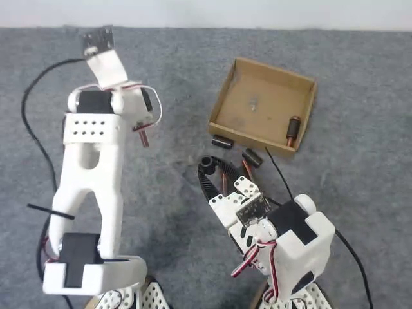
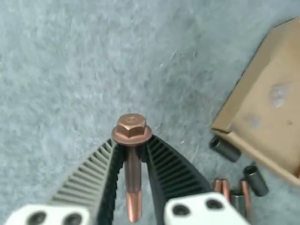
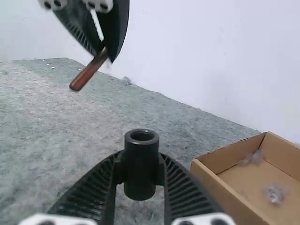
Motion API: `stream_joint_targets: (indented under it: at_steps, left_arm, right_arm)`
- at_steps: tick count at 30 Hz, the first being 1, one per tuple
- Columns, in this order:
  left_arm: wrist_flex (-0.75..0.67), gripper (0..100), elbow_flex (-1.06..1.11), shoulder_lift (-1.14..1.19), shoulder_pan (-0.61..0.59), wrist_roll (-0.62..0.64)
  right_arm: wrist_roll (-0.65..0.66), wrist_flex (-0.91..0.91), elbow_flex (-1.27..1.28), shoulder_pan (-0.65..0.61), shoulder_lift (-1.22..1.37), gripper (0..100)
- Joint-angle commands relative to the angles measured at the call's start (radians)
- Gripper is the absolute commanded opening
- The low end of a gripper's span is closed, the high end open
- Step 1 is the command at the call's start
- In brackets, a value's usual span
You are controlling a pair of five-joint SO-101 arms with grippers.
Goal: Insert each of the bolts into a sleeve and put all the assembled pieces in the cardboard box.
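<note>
My left gripper is shut on a copper bolt, hex head past the fingertips, held above the grey carpet; the high view shows that bolt left of the cardboard box. My right gripper is shut on an upright black sleeve, bore open upward, seen as a sleeve in front of the box. In the right wrist view the left gripper's bolt hangs tilted above and beyond the sleeve. An assembled piece lies inside the box.
Two loose black sleeves lie just in front of the box wall. Copper bolts lie on the carpet beside the right gripper. A black cable runs from the box toward the right arm. A white wall stands behind.
</note>
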Motion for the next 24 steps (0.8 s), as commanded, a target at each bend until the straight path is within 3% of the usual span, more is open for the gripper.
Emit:
stream_joint_targets:
  at_steps: [1,9,13,24]
  left_arm:
    - [0.037,1,-0.140,-0.075,0.029,0.000]
    - [0.020,1,-0.153,-0.129,0.127,0.000]
    - [-0.075,1,-0.064,-0.270,0.153,0.000]
    - [-0.697,1,0.550,-0.623,0.170,0.002]
  right_arm:
    - [-0.009,-0.022,0.031,-0.007,-0.044,0.6]
    - [-0.011,0.001,0.028,-0.008,-0.044,0.6]
    - [-0.011,0.013,0.026,-0.041,-0.044,0.6]
    - [-0.012,0.007,0.026,-0.050,-0.045,0.6]
